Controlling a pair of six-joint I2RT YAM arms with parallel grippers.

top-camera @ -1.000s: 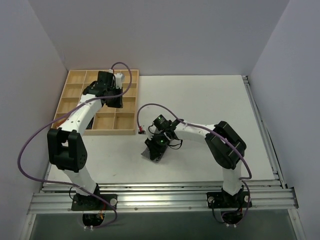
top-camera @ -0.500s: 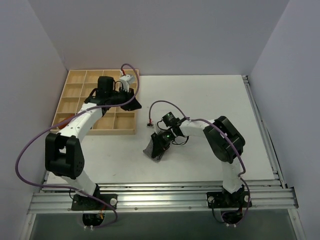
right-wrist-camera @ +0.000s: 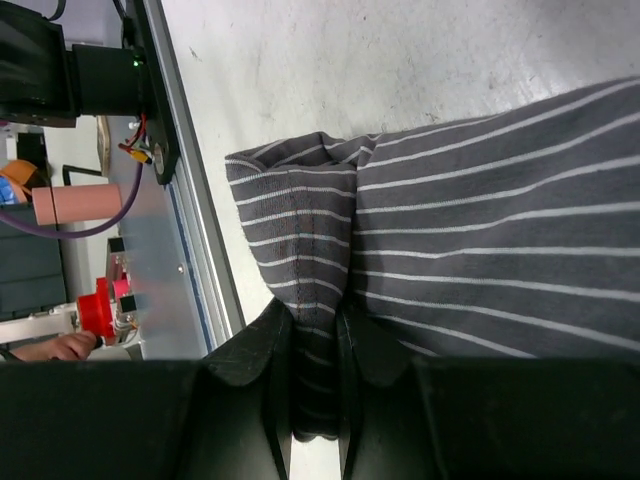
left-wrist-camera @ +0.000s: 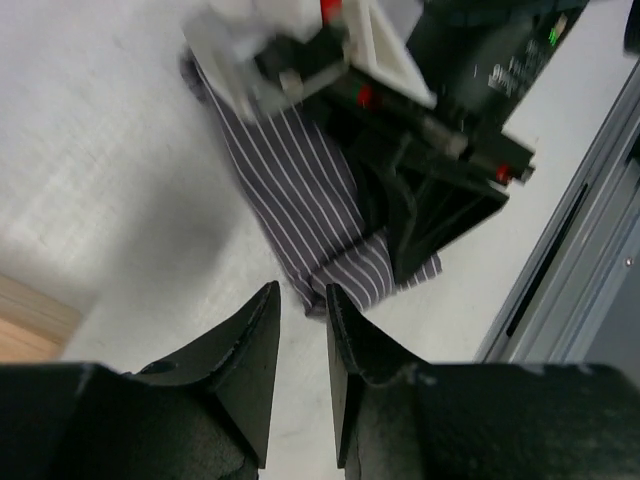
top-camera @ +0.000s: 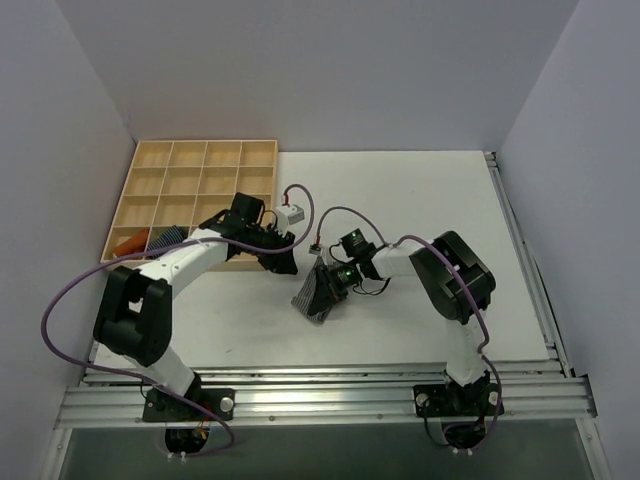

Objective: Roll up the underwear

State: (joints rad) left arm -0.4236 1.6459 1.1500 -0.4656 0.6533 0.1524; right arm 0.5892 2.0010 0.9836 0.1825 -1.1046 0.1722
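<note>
The underwear (top-camera: pixel 312 297) is a dark grey cloth with thin white stripes, lying folded near the middle of the table. My right gripper (top-camera: pixel 337 281) is shut on a folded edge of it; in the right wrist view the cloth (right-wrist-camera: pixel 480 250) is pinched between the fingers (right-wrist-camera: pixel 313 320). My left gripper (top-camera: pixel 283 263) hovers just left of the cloth. Seen from the left wrist, its jaws (left-wrist-camera: pixel 302 295) stand a narrow gap apart with nothing between them, just short of the near corner of the underwear (left-wrist-camera: pixel 300 200).
A wooden compartment tray (top-camera: pixel 200 157) sits at the back left, holding a blue striped roll (top-camera: pixel 168 237) and an orange cloth (top-camera: pixel 128 243) in its near-left cells. A metal rail (top-camera: pixel 320 390) runs along the table's near edge.
My left arm swung from over the tray down and right to beside the underwear, and its jaws parted a little. The right gripper shifted slightly right, still gripping the cloth.
</note>
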